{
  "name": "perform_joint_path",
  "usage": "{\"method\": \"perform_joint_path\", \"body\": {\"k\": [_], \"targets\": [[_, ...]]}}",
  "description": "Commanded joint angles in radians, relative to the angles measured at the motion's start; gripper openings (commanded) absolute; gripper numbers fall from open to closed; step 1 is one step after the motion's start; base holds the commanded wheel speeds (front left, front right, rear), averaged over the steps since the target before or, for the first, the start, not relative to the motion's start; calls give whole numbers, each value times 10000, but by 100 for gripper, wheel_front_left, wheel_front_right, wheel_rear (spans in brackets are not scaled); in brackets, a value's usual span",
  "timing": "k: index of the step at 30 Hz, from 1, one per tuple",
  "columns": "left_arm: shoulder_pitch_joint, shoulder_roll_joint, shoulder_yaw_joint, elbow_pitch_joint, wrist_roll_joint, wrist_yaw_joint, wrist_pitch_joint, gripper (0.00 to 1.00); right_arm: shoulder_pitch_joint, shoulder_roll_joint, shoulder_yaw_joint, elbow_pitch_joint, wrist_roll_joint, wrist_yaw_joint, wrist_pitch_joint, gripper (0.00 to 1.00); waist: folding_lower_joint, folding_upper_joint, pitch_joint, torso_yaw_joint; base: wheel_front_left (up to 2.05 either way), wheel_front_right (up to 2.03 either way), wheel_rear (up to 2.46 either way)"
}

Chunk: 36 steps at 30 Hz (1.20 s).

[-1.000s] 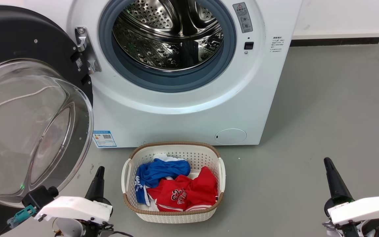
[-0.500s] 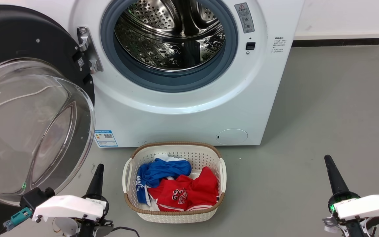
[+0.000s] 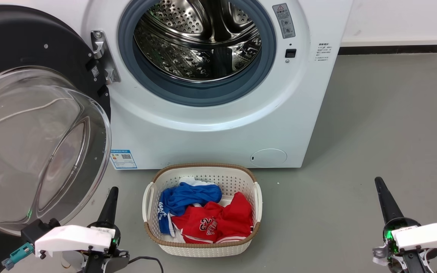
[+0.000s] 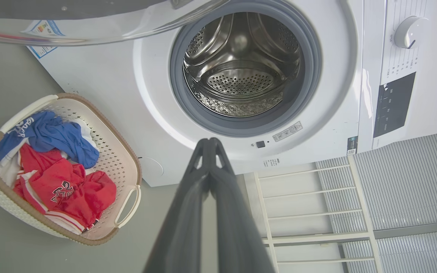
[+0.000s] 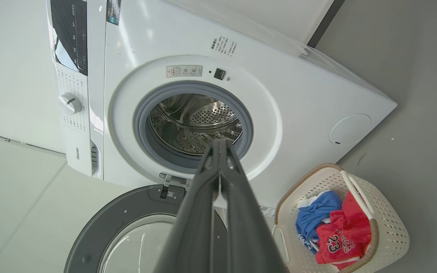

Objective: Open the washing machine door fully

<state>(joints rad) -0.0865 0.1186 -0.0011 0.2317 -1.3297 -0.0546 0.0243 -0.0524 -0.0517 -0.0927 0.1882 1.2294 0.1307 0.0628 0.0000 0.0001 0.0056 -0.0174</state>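
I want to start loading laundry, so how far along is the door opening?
Done: the washing machine door stands swung wide to the left, clear of the opening of the washing machine, its drum fully exposed. In hand: nothing; the left tool and right tool are shut, empty, low and apart from the door. Left: probably nothing, though whether the hinge is at its stop cannot be told.

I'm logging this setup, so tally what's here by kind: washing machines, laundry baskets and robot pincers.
Washing machine: 1
Laundry basket: 1
Pincers: 2, the left pincer and the right pincer
Total: 4
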Motion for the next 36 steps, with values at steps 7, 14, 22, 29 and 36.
{"method": "perform_joint_path", "body": {"k": [7,14,22,29,36], "targets": [[-222,-115,254,-13,-567,-198,184,0,-299,-35,-56,72,794,1,112,0,0,-1,-4,26,0,0,0],[-227,-222,432,19,-1040,-320,328,0,-368,-31,-84,176,1426,1,187,0,0,-1,-8,52,0,0,0],[-252,-342,635,55,-1551,-453,486,0,-443,-29,-113,287,2098,1,272,0,0,-1,-12,82,0,0,0],[-244,-453,794,84,-1962,-553,610,0,-507,-26,-137,380,2656,1,349,0,0,-1,-16,109,0,0,0],[-256,-540,950,109,-2357,-665,726,0,-571,-23,-162,470,3180,1,430,0,0,-1,-20,135,0,0,0]]}}
